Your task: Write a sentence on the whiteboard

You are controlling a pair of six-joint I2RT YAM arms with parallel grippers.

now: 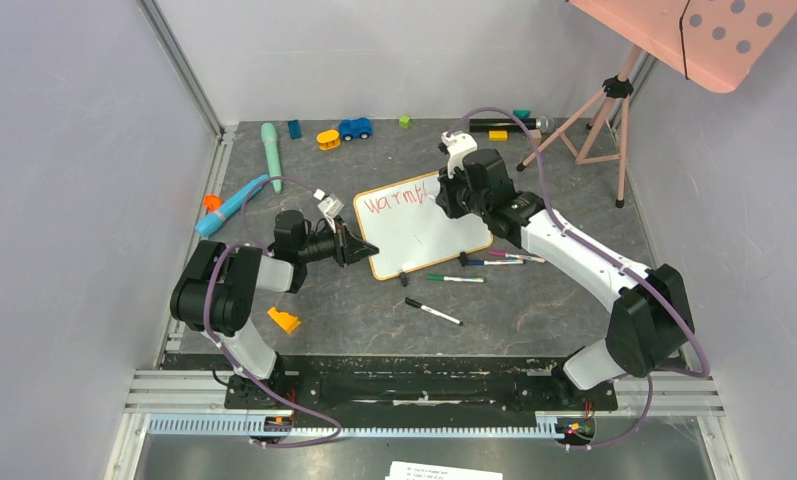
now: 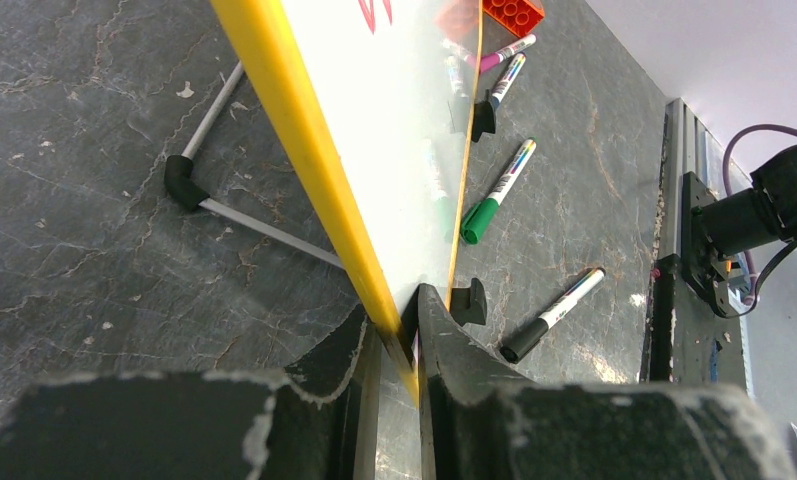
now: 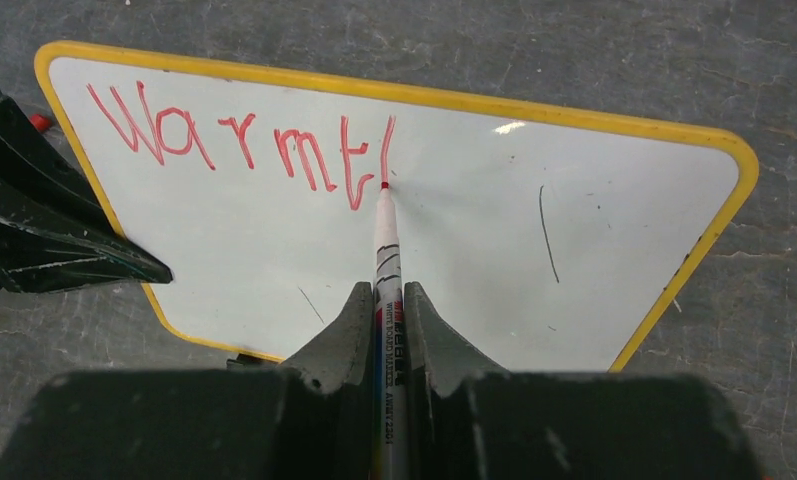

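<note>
The whiteboard (image 1: 424, 235) stands propped near the table's middle, its white face (image 3: 454, 260) edged by a thin yellow frame (image 2: 304, 150). The sentence (image 3: 234, 140) reads "Warmt" in red along the top left, followed by one upright stroke. My right gripper (image 3: 386, 300) is shut on a white board marker (image 3: 385, 240), whose red tip touches the board at the foot of that stroke. My left gripper (image 2: 399, 330) is shut on the board's left edge, one finger on each face. In the top view it (image 1: 359, 248) sits at the board's left edge and the right gripper (image 1: 452, 195) hangs over its upper part.
Loose markers lie in front of the board: a green one (image 1: 454, 278), a black one (image 1: 433, 311), others (image 1: 504, 260). An orange block (image 1: 284, 321) lies near the left arm. Toys line the back edge (image 1: 355, 128). A tripod holds a pink dotted panel (image 1: 694, 35) at back right.
</note>
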